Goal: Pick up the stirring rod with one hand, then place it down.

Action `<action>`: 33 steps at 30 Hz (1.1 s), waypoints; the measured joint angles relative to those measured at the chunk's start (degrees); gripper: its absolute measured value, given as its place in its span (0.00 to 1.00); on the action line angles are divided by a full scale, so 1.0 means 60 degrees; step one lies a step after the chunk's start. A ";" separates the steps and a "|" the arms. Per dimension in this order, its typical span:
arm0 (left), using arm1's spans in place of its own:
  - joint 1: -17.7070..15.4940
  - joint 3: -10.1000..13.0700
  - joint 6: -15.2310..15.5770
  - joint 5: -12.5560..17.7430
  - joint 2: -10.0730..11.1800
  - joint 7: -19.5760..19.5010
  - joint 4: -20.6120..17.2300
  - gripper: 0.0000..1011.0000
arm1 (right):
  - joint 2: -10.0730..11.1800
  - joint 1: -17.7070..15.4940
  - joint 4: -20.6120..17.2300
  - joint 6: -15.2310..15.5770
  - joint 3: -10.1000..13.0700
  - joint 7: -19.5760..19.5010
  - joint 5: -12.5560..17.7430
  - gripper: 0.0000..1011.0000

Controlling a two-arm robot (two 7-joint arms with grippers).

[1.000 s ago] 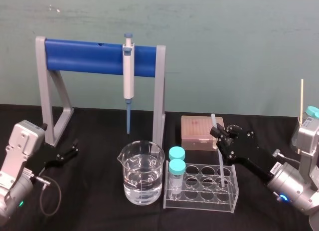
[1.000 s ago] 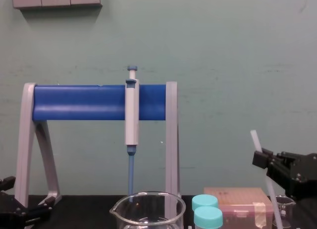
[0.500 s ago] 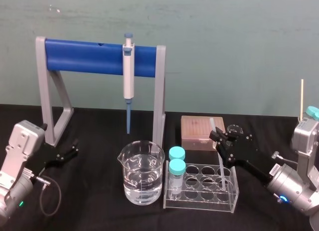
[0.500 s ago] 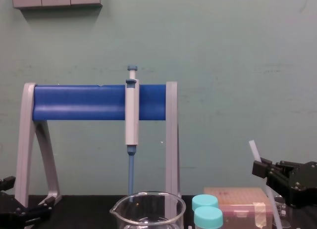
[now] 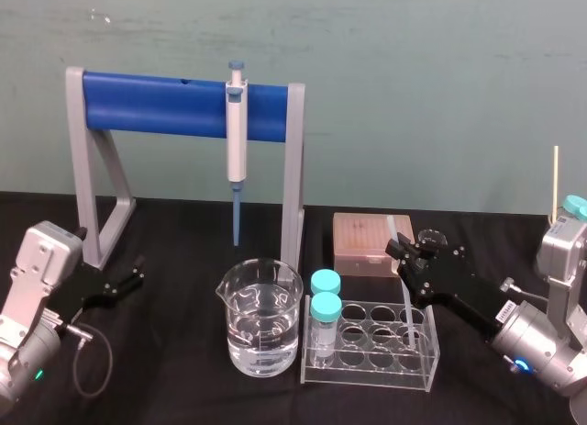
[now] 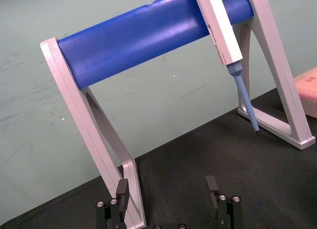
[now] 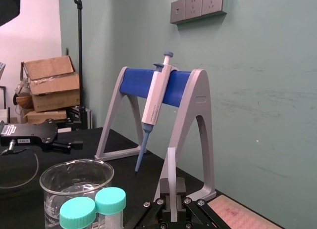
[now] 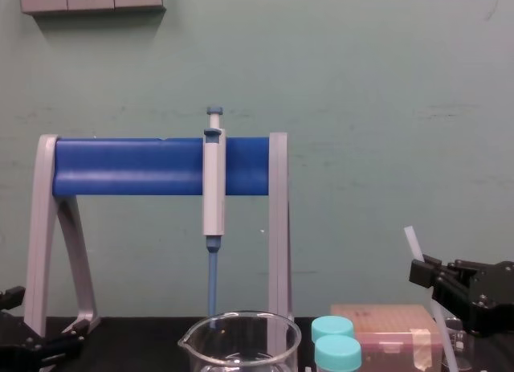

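Observation:
The stirring rod is a thin translucent white stick, tilted slightly, and its lower end reaches down into a back hole of the clear tube rack. My right gripper is shut on the rod's upper part, and a short piece sticks out above the fingers. In the chest view the rod rises from the right gripper at the lower right. The right wrist view shows the rod upright between the closed fingers. My left gripper rests open at the table's left, its fingers wide apart near the stand's foot.
A grey-and-blue pipette hangs on the blue-barred stand. A large beaker of water stands in front of the stand. Two teal-capped tubes sit in the rack, with a pink tip box and a small beaker behind it.
My right gripper has come down a little with the rod, and the rod's top now sits lower in the chest view. The left arm has not moved.

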 joint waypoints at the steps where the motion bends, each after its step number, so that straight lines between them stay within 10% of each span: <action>1: 0.0000 0.0000 0.0000 0.0000 0.0000 0.0000 0.0000 0.99 | -0.0001 0.0000 0.0000 -0.0001 0.0001 0.0000 0.0000 0.06; 33: 0.0001 0.0000 0.0000 0.0000 0.0000 0.0000 0.0000 0.99 | -0.0001 -0.0011 -0.0011 -0.0024 0.0008 -0.0002 0.0002 0.95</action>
